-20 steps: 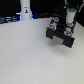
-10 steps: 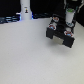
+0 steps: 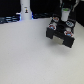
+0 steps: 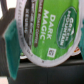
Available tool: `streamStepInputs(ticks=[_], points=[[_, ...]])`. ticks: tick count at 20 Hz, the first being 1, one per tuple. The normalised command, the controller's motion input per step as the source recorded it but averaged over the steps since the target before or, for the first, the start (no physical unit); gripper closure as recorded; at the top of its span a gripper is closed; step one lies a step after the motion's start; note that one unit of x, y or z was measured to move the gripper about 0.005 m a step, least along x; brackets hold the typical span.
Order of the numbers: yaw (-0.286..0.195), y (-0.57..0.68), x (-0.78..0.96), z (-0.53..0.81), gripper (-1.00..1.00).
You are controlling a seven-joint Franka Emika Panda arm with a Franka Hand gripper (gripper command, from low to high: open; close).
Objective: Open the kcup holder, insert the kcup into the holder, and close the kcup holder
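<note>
I have the hand [image 3: 63,16] above the kcup holder [image 3: 62,32], which sits on the desk [image 3: 30,55] toward the exterior view's right. Its fingers [image 4: 11,41] are pinching the kcup [image 4: 47,32], the green lid filling my wrist view (label reads "Dark Magic"). From here I'd judge insertion is the step: I want the cup centred over the opening and level before lowering, slowly, since I cannot tell whether the holder is fully open.
</note>
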Motion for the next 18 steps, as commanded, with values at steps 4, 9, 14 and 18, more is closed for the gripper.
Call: streamStepInputs(ticks=[4,9,14,18], points=[[-0.003,-0.1,0.06,-0.05,1.0],[-0.003,-0.07,0.08,-0.02,1.0],[-0.002,-0.04,0.09,-0.08,1.0],[-0.002,-0.03,0.06,-0.1,1.0]])
